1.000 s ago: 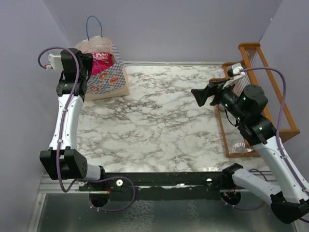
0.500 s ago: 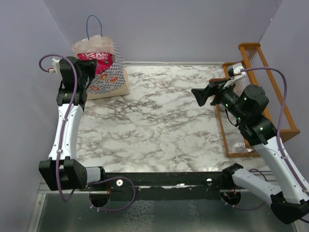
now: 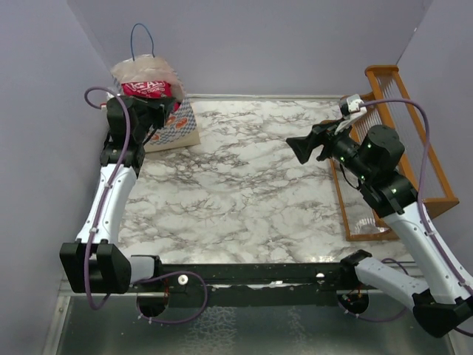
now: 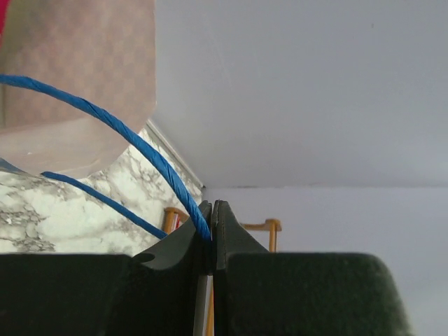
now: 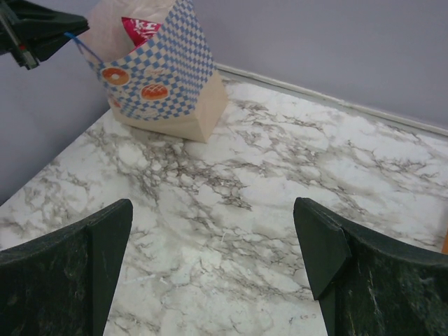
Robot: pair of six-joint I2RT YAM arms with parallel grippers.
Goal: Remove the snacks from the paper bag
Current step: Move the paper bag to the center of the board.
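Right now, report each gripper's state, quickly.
Left gripper: closed, pinching the blue cord handle of the paper bag.
Right gripper: open, holding nothing.

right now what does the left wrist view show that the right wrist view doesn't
Left wrist only: a close look at the left gripper shut on the blue handle, plus the rack far behind. Right wrist only: the right gripper, open wide, and the bag from outside, with its orange logos. Both: the bag, the handle, the left gripper and the marble table.
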